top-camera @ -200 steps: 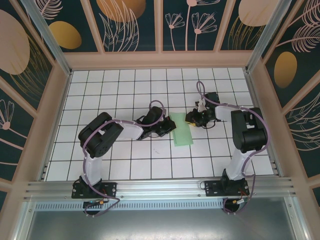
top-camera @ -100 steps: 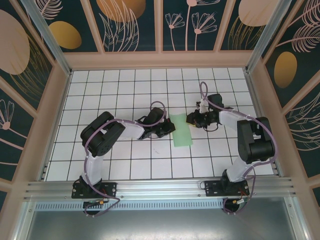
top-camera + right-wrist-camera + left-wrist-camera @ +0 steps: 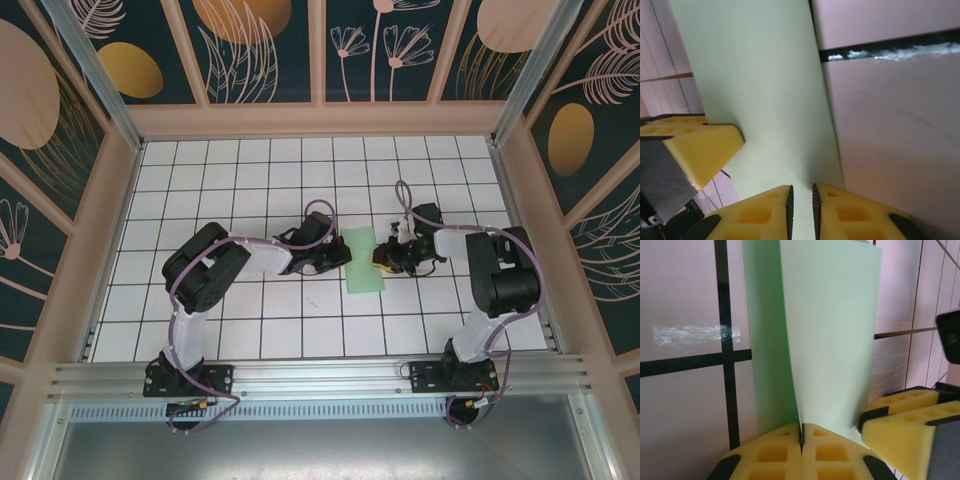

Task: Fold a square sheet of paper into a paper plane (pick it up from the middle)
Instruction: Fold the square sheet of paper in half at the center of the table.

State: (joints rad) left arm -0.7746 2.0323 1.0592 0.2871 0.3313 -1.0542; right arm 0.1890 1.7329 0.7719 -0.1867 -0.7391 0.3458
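The square sheet of paper (image 3: 366,260) is lying on the white gridded desk (image 3: 250,180), near the middle, folded over into a narrow pale green strip that is running away from the arm bases. Both arms are reaching in low from either side, and the strip is sitting between the two claws.

The left claw (image 3: 338,256) is pressing against the strip's left long edge. In the left wrist view its yellow foam pads (image 3: 775,455) are clenched tight together with no gap, and the paper's fold is running straight into the seam between them, so it is grasping the sheet. Two layers are showing there, the upper one lifting slightly off the lower one. A black grid line (image 3: 722,315) is passing just left of the paper.

The right claw (image 3: 384,256) is meeting the strip's right long edge, opposite the left claw. In the right wrist view its pads (image 3: 855,210) are standing only a thin slit apart, and the green paper is running down into that slit, but it is not pinching the sheet's edge.

Each wrist view is also catching both yellow pads of the other claw, sitting on the far side of the paper, near but not touching their opposite numbers.

Paper is looking plain, unmarked and flat apart from the raised layer by the left claw.
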